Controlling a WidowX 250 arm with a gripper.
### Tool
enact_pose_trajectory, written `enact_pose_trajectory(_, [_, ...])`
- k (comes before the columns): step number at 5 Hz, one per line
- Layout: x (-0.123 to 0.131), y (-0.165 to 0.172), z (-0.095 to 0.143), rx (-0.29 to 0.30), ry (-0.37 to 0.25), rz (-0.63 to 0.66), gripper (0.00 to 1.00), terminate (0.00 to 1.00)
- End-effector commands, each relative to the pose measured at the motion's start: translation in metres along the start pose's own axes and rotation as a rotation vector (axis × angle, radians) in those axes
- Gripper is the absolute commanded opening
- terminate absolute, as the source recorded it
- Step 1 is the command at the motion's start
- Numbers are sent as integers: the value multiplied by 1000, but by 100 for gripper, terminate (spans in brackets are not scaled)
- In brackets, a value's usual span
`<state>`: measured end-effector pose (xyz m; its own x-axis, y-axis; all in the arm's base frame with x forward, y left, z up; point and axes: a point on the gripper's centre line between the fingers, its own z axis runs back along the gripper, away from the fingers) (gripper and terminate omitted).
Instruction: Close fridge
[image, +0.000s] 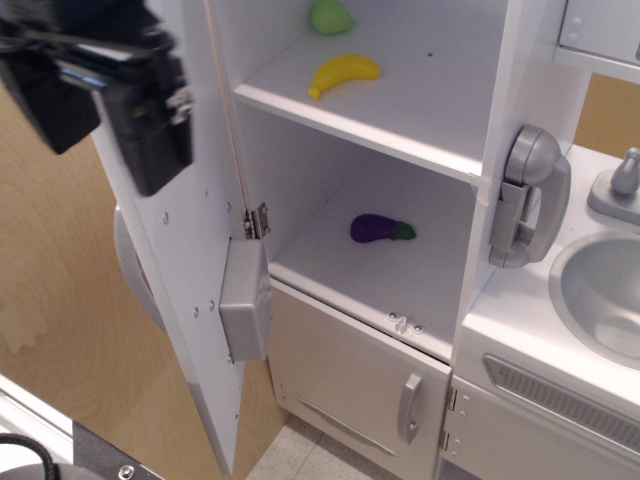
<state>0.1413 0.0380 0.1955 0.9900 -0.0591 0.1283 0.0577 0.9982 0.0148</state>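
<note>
fridge standing open, filling the middle of the frame, top cut off at 12 o'clock. door swung out toward 8 o'clock, seen from its inner face, upper end cut off by the frame, outer face hidden, long handle partly visible past the panel's left edge. grey box fixed to the door's inner side near its hinge edge, just below a small metal hinge.

gripper at 10 o'clock, blurred, dark, overlapping the door's upper part; two fingers hanging down with a clear gap between them, nothing held. whether touching the door or just in front of it: cannot tell through the blur. arm above cut off by the top edge.

on the upper shelf, a banana, and at 12 o'clock a green item, partly cut off, kind unclear. on the lower shelf, an eggplant lying on its side, near the middle.

below, at 6 o'clock, the lower door, shut, with a short grey handle. at 3 o'clock, a grey phone on the fridge's side wall, then a sink and tap, both cut off by the right edge.
</note>
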Motion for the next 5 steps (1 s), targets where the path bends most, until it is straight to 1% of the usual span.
enact_pose_trajectory(1, [0,34,-3,40,-9,3,100,0])
enact_pose_trajectory(2, [-2,43,-6,86,-36,-12,100,0])
enact_pose_trajectory(3, [-8,59,-9,127,-3,14,100,0])
enact_pose_trajectory(4, [-10,75,-15,157,46,32,100,0])
enact_pose_trajectory(5, [-6,88,-22,200,54,94,100,0])
